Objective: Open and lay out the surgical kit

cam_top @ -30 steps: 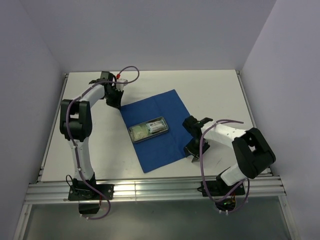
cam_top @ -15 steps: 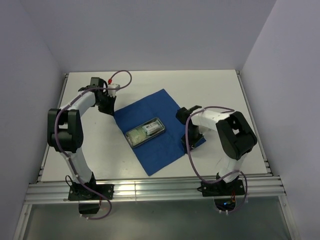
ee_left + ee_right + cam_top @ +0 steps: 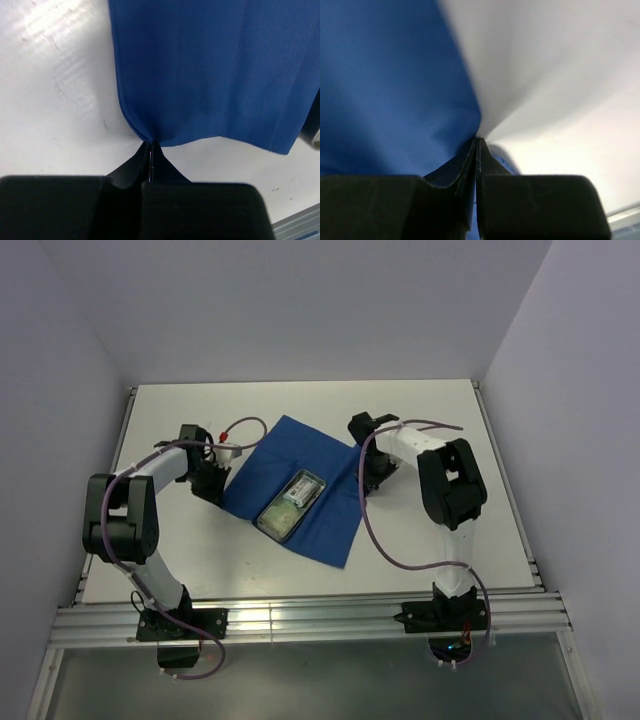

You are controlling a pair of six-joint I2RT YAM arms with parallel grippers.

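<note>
Top view: both arms fold low over the table point(image 3: 430, 410). The left gripper point(image 3: 212, 480) is at the left corner of the blue cloth point(image 3: 325, 530), the right gripper point(image 3: 372, 472) at its right edge. The clear plastic box point(image 3: 292, 505) sits mid-cloth, center frame, any label too small to read.
Left wrist: jaws pinched tight on the cloth corner.
Right wrist: same deal, clamped on the cloth edge.

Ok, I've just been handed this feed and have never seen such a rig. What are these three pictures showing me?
Two robot arms stand bolted at the near edge of a white table. The wide picture looks down from above and behind them. The two close-ups come from a camera on each wrist, so each shows its own fingers. On the table lies a blue cloth with a small clear plastic box resting on it. The left gripper is pinched shut on one corner of the cloth, and the right gripper is shut on the opposite corner.
</note>
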